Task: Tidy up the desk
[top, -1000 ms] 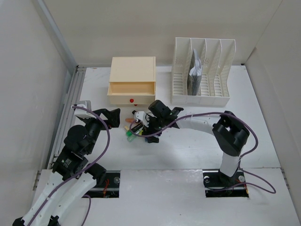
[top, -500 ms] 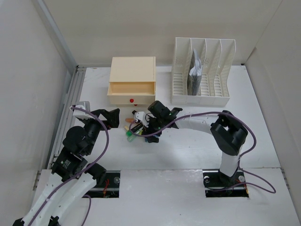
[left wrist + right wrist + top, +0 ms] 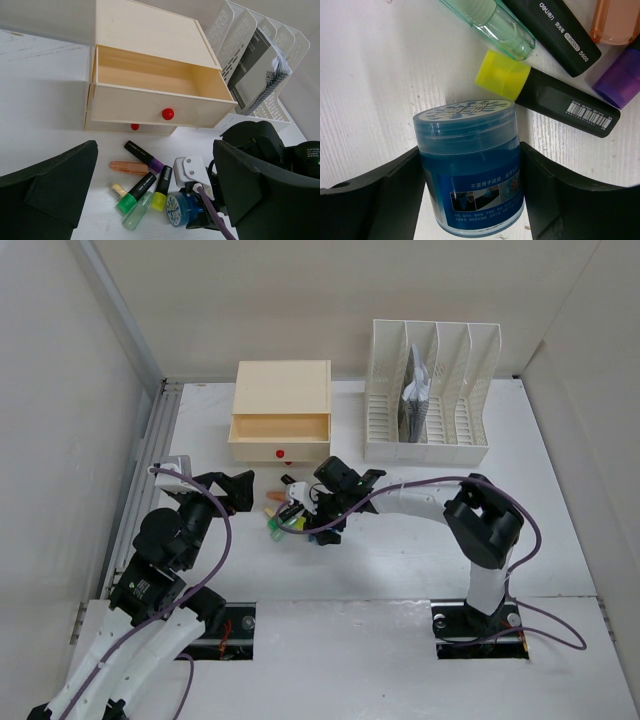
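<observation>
step, as judged: grasp blue jar | right gripper: part-open, jaws flanking jar, hold unclear | left gripper: wide open, empty | tip: squeeze centred, lift straight off tabletop, sparing yellow-capped highlighter

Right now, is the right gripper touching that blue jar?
Cannot tell. The right wrist view shows the right gripper closely flanking the blue jar, no clear gap, yet contact isn't plain.

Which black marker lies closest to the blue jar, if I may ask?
The yellow-capped marker: only its cap lies right beside the blue jar.
</observation>
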